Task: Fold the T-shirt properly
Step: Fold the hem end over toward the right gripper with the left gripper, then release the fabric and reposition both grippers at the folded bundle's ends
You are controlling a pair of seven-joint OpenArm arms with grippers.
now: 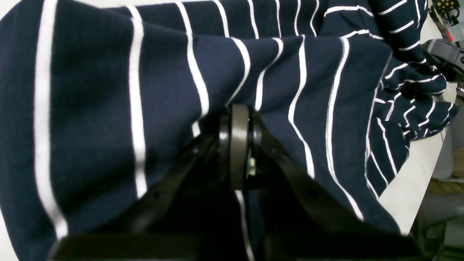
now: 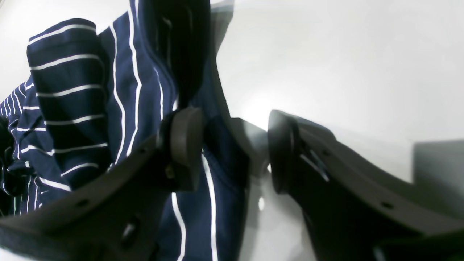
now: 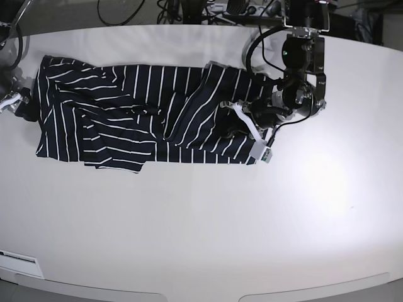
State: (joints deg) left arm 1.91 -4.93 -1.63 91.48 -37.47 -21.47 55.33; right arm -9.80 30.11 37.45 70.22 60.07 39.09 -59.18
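Observation:
The T-shirt, dark navy with thin white stripes, lies spread and creased across the far half of the white table. My left gripper is at its right end. In the left wrist view the left gripper has its pads pressed together on a fold of the T-shirt. My right gripper is at the shirt's left edge. In the right wrist view the right gripper is open, and an edge of the T-shirt lies between its pads, against the left pad.
A white strip with a small fitting is part of the left gripper, at the shirt's right end. Cables and equipment stand behind the table's far edge. A white label sits at the front left edge.

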